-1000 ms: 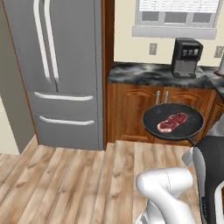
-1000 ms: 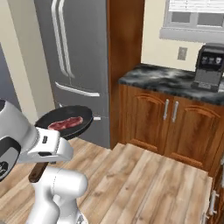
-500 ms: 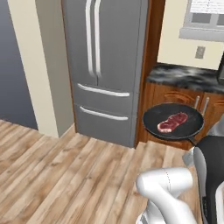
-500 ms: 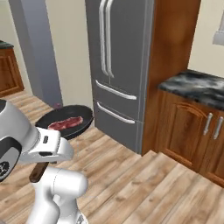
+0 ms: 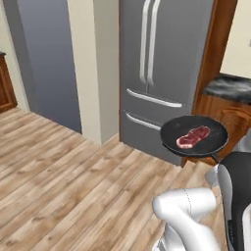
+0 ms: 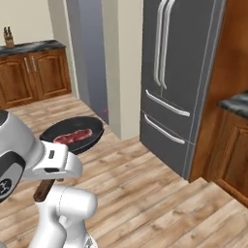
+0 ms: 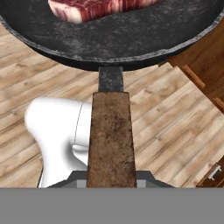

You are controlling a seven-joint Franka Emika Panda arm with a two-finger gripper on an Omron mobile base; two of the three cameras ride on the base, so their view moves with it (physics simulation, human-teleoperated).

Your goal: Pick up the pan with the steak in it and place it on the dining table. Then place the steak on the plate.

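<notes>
The black pan (image 5: 171, 132) hangs level in the air above the wooden floor, ahead of the arm. The red steak (image 5: 192, 137) lies in its middle. In the right base view the pan (image 6: 92, 127) with the steak (image 6: 72, 136) sticks out from the white hand, and my gripper (image 6: 52, 170) is shut on the brown wooden handle (image 6: 42, 190). In the hand view the handle (image 7: 110, 140) runs up to the pan (image 7: 131, 41), with the steak (image 7: 96, 8) at the top edge. The dining table and the plate are out of view.
A tall grey fridge (image 5: 162, 73) stands ahead, close behind the pan. A beige wall pillar (image 5: 93, 68) is to its left. A marbled counter on wooden cabinets (image 6: 235, 126) lies to the right. More wooden cabinets (image 6: 34, 72) stand far left. Open wooden floor (image 5: 59, 181) spreads to the left.
The whole scene has slid to the right in both base views, so the base has turned left. The pan and steak keep their place relative to the arm.
</notes>
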